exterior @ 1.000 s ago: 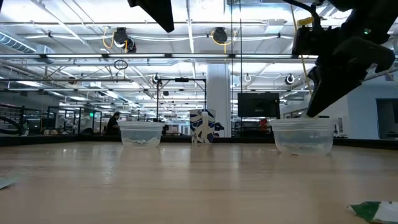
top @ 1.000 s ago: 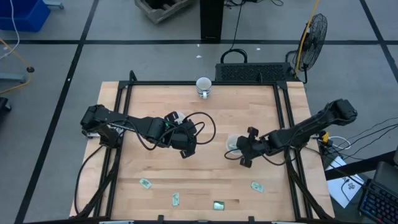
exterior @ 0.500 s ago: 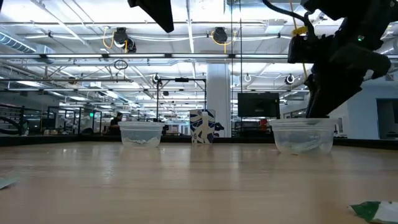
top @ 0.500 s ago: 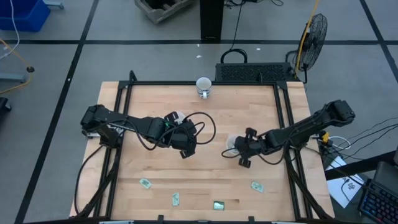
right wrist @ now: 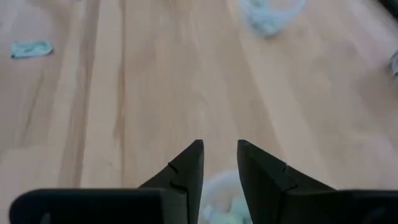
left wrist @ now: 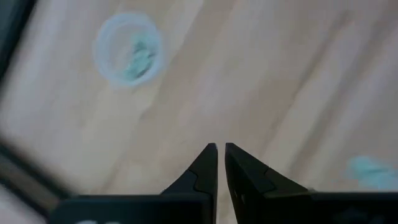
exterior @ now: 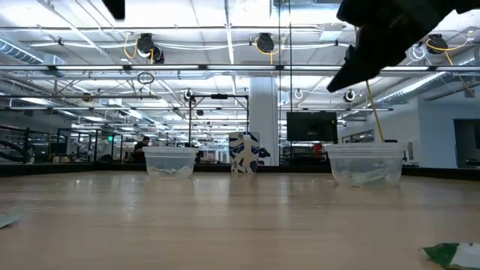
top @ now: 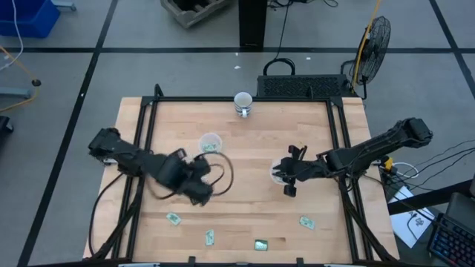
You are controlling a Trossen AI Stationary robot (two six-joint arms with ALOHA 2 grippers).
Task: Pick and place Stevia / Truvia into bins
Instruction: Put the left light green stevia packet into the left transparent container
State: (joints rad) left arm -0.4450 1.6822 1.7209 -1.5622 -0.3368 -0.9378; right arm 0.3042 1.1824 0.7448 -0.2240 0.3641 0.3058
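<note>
Left end effector (top: 199,194), fingers nearly pressed together and empty, hangs over bare wood on the front-left side of the left bin (top: 211,143), between that bin and the loose sachets. Right end effector (top: 286,176), fingers a small way apart and holding nothing, sits right over the right bin (top: 277,172), whose rim shows just under its tips in the right wrist view.

Judgement on the step: left arm looks set for the next pick. Best done by spreading the fingers before descent, centring over the nearest sachet (top: 174,219), squaring to its short side, and pressing flat to the surface (top: 245,208) so the thin paper does not slide away.

Count: 2 clear bins, both with sachets already inside (number unreadable); 4 sachets loose along the surface's front edge, well apart from the left bin; 1 patterned cup (top: 243,101) at the back edge
</note>
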